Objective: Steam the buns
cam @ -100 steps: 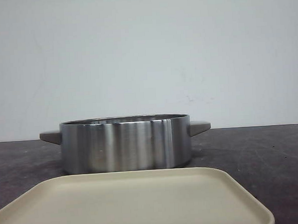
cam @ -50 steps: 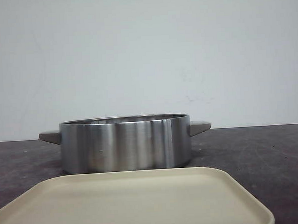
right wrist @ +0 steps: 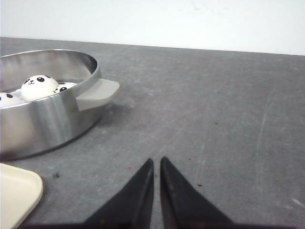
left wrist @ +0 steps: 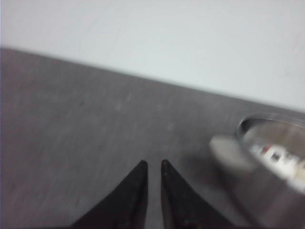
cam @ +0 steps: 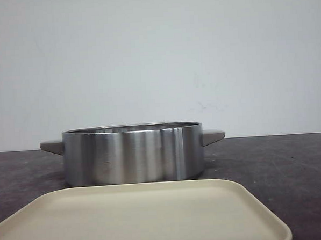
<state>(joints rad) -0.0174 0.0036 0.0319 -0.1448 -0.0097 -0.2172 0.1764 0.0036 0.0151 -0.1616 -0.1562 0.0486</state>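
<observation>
White panda-faced buns (right wrist: 39, 87) lie inside a round steel pot (cam: 133, 153) with grey side handles; in the right wrist view three show above the pot's rim (right wrist: 52, 114). In the front view the pot's wall hides them. My right gripper (right wrist: 157, 161) is shut and empty, over the bare table to the right of the pot's handle (right wrist: 97, 93). My left gripper (left wrist: 153, 163) is shut and empty, over the table to the left of the pot (left wrist: 274, 157), whose blurred handle (left wrist: 228, 149) is near it.
A beige tray (cam: 139, 218) lies empty in front of the pot; its corner shows in the right wrist view (right wrist: 16, 191). The dark grey table (cam: 281, 162) runs back to a white wall. The left wrist view is blurred.
The pot and the tray sit slightly further left in the front view than a second ago. No gripper shows in that view.
</observation>
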